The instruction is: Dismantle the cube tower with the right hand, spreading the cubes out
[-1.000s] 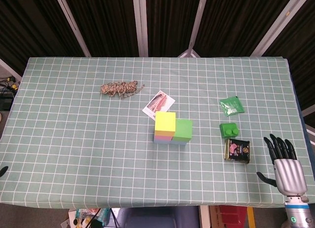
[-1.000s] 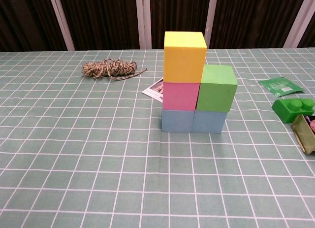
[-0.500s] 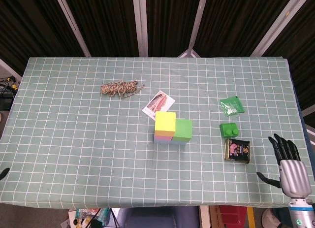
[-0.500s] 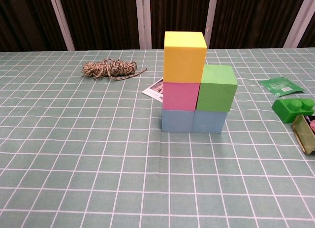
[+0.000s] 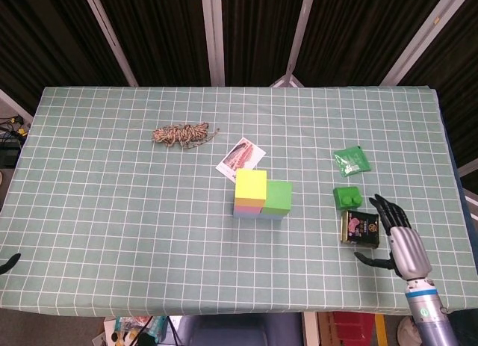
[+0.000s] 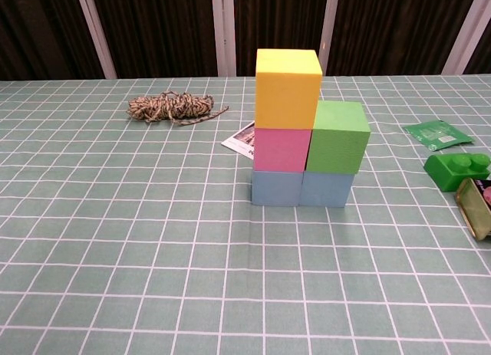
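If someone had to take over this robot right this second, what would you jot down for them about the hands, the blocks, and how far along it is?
Right hand: open, holding nothing, fingers spread, at the table's right near edge beside the tin.
Left hand: only a dark tip shows at the far left edge; its state cannot be told.
Tower: intact at mid-table. Yellow cube on pink cube on a blue cube; green cube on a second blue cube alongside.
Done: nothing, no cube removed.
Left: take each cube off with the right hand, probably yellow first, and spread them out.
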### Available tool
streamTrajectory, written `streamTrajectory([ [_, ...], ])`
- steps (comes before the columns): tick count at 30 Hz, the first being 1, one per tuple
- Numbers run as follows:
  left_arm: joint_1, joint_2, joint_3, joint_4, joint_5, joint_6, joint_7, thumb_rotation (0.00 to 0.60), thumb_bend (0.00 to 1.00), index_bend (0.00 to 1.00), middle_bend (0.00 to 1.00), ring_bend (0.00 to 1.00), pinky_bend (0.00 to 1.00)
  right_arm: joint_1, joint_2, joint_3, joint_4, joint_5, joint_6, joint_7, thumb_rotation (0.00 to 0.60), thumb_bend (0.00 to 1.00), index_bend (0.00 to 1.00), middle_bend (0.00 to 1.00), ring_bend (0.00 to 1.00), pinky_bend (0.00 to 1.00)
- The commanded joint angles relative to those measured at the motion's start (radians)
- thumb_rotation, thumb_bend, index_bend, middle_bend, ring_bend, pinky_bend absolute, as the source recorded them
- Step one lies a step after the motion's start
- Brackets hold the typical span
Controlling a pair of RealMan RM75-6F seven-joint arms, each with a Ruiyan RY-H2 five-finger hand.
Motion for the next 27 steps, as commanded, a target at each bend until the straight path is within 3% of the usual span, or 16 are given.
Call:
streamTrajectory([
  [1, 0.000, -0.001, 0.000, -0.002, -0.001, 0.000, 0.003, 0.600, 0.18, 0.20, 0.00, 0.00, 0.08, 0.029, -0.026, 0.019, -0.047, 0.041, -0.038, -0.061, 0.600, 0.09, 0.03, 0.00, 0.00, 0.00],
  [13, 0.005, 0.004, -0.007, -0.007, -0.018, 0.005, 0.000, 0.600, 0.18, 0.20, 0.00, 0.00, 0.08, 0.133, -0.173, 0.067, -0.165, 0.254, -0.134, -0.374, 0.600, 0.09, 0.03, 0.00, 0.00, 0.00],
  [27, 0.003, 0.003, -0.008, -0.012, -0.023, -0.001, 0.002, 0.600, 0.18, 0.20, 0.00, 0.00, 0.08, 0.280, -0.405, 0.171, -0.089, 0.556, -0.128, -0.613, 0.600, 0.09, 0.03, 0.00, 0.00, 0.00],
])
